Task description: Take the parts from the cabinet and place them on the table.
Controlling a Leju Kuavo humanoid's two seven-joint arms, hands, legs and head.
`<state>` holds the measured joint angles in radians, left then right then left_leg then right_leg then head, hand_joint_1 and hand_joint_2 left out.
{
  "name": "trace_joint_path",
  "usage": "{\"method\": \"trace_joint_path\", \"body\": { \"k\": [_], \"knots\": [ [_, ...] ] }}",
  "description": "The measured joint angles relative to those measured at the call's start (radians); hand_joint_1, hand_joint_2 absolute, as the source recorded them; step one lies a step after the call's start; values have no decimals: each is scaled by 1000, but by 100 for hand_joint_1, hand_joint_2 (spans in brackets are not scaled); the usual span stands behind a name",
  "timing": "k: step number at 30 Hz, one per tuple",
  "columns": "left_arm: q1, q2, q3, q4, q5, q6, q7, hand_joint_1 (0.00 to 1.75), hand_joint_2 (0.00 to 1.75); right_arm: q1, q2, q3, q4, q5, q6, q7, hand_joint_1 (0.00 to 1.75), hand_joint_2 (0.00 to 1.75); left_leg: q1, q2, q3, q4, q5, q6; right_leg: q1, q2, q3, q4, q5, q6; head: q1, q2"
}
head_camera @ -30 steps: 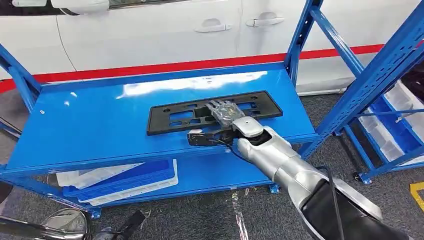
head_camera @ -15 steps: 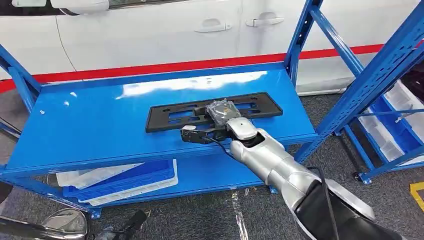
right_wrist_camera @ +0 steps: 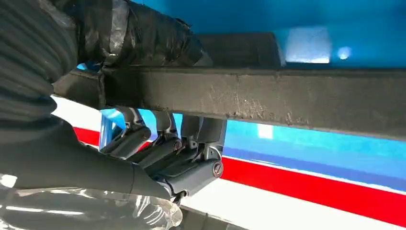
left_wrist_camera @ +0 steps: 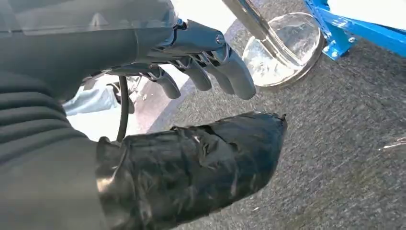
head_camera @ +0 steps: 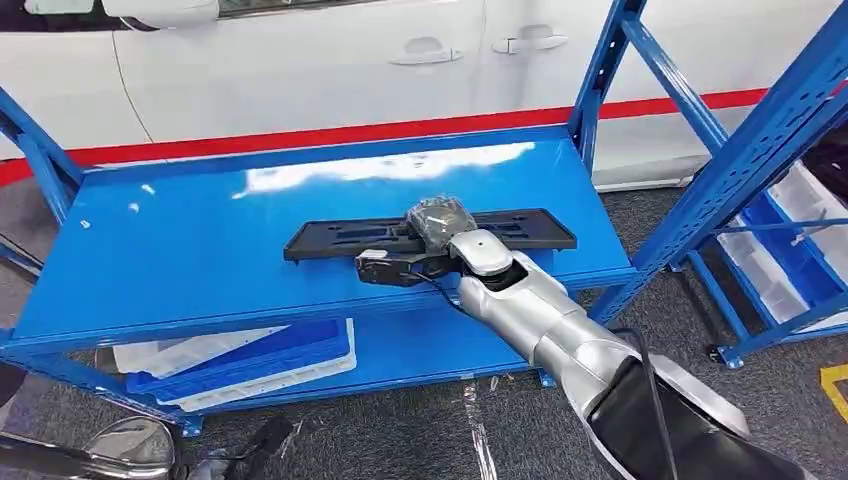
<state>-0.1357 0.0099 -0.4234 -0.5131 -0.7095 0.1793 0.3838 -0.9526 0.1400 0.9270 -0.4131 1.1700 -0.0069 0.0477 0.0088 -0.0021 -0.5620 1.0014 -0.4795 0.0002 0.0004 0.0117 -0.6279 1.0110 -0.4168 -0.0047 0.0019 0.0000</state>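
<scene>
Since a second ago the black plate (head_camera: 430, 236) has come up off the blue shelf (head_camera: 200, 250): it then lay flat with its cut-outs open to the camera, and it now tilts edge-on, its near edge raised by the right hand (head_camera: 437, 222), which has drawn a little toward 9 o'clock.

In the right wrist view the right hand's dark fingers (right_wrist_camera: 158, 143) are curled around one side of the plate's long rim (right_wrist_camera: 268, 98) while the taped thumb (right_wrist_camera: 143, 33) presses the other side, so the plate is clamped between them. From the head view the hand sits at the middle of the plate's length, covering its centre.

The plate is a long, flat black plastic frame with slotted openings, running from about 9 o'clock to 3 o'clock across the shelf's front half. Whether its far edge touches the shelf cannot be told.

The left hand (left_wrist_camera: 191, 96) hangs low over grey carpet (left_wrist_camera: 344, 143), its fingers loosely bent and apart, with nothing in them.

On the lower shelf, at 7 o'clock from the plate, lie stacked trays (head_camera: 240, 362), blue over white; what they hold cannot be told. At 3 o'clock another blue rack (head_camera: 780, 250) carries a pale bin (head_camera: 815, 205). Behind the shelf stands a white car (head_camera: 300, 70).
</scene>
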Motion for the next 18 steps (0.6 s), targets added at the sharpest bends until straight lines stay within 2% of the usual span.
{"method": "trace_joint_path", "body": {
  "k": [1, 2, 7, 10, 13, 18],
  "knots": [
    [4, 2, 4, -13, 0, -6, 2, 0, 0, 0, 0, 0, 0, 0, 0, -1, 175, 175, 0, 0, 0, 0, 0, 0, 0, 0, 0, 0, 0, 0, 0, 0],
    [8, 3, 7, -24, 0, -9, 2, 0, 175, 0, 2, 0, 0, 0, -3, -3, 175, 175, 0, 0, 0, 0, 0, 0, 0, 0, 0, 0, 0, 0, 0, 0],
    [23, 6, 11, -69, 3, -26, 5, 0, 175, 0, 3, 0, 1, -7, -14, -11, 175, 175, 0, 0, 0, 0, 0, 0, 0, 0, 0, 0, 0, 0, 0, 0],
    [47, 12, 11, -115, 0, -35, 9, 0, 175, -1, 3, -1, -2, -34, -38, -40, 175, 175, 0, 1, 0, 0, 0, 0, 0, 1, 0, 0, 0, 0, 0, 0],
    [80, 21, 11, -188, -2, -56, 49, 0, 175, -9, 3, -3, -21, -69, -39, -58, 175, 175, 0, 1, 0, 0, 0, 0, 0, 1, 0, 0, 0, 0, 0, 0],
    [115, 34, 11, -274, -2, -68, 68, 0, 175, -21, 4, -10, -40, -82, -37, -60, 175, 175, 0, 0, -1, 0, 0, 0, 0, 0, -1, 0, 0, 0, 0, 0]
  ]
}}
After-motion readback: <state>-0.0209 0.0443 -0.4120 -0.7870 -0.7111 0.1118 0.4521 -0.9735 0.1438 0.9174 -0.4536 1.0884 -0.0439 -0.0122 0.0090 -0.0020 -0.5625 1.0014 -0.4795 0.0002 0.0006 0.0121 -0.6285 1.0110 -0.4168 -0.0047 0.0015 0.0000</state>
